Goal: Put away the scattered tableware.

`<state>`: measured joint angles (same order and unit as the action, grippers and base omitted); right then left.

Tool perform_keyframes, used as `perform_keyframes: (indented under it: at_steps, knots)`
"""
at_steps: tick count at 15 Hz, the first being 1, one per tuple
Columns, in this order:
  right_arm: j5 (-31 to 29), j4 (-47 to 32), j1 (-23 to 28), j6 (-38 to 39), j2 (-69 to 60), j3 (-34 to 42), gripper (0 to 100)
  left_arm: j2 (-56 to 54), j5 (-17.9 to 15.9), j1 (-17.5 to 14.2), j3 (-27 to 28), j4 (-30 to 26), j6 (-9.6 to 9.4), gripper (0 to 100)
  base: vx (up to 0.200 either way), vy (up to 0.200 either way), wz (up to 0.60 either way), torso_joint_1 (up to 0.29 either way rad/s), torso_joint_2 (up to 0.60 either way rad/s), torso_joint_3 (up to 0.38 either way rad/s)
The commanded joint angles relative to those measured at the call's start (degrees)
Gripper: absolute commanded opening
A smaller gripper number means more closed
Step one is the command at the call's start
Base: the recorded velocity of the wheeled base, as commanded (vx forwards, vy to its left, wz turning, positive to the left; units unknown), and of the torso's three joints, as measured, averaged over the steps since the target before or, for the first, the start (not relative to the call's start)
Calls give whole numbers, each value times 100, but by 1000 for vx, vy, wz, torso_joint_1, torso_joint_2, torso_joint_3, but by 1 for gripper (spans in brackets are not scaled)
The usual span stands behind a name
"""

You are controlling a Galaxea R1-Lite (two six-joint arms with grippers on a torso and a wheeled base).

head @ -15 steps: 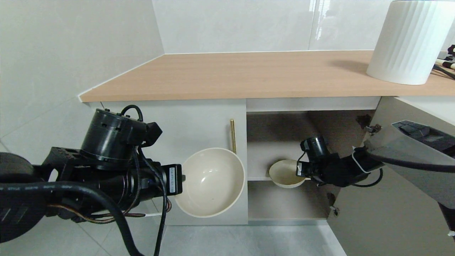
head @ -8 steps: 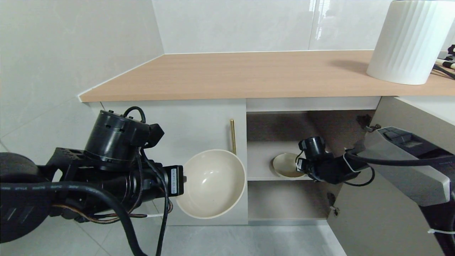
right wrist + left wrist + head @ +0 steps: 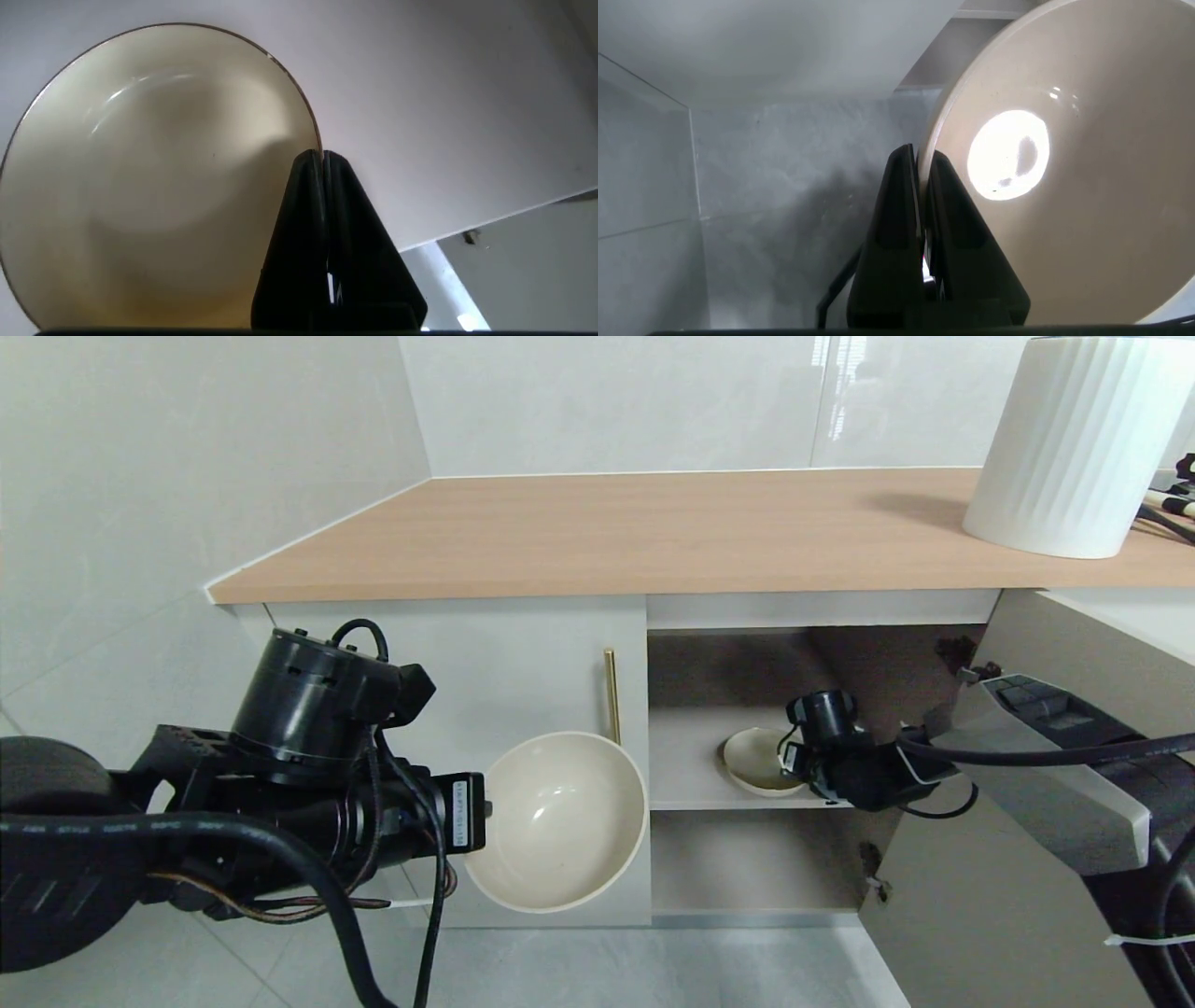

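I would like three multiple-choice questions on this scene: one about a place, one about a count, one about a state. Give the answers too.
1. Where is the small bowl?
A) on the counter
B) in the open cabinet, at its shelf
C) on the floor

2. How many bowls are there?
A) two
B) one
C) four

3. What is the state of the left gripper?
A) open and empty
B) shut on the door handle
C) shut on the rim of the big bowl

Answers:
1 B: the right gripper holds it inside the cabinet, at the shelf.
2 A: one bowl in each gripper.
3 C: the left wrist view shows it pinching the rim.
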<state>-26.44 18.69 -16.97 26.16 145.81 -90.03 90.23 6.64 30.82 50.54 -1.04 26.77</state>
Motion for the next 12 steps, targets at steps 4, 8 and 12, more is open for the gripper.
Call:
perform_keyframes:
  at_steps: [4,8,12]
  knots:
    - [-45,-6,18,-6,132,-217,0,12,4,12,-1,7,4,0,0,0,0,0,0,0]
    - [-72,-6,27,-15,123,-217,100,12,4,12,8,7,4,0,0,0,0,0,0,0]
    - [-10,-6,71,65,-378,108,100,117,4,21,79,86,-14,0,0,0,0,0,0,0]
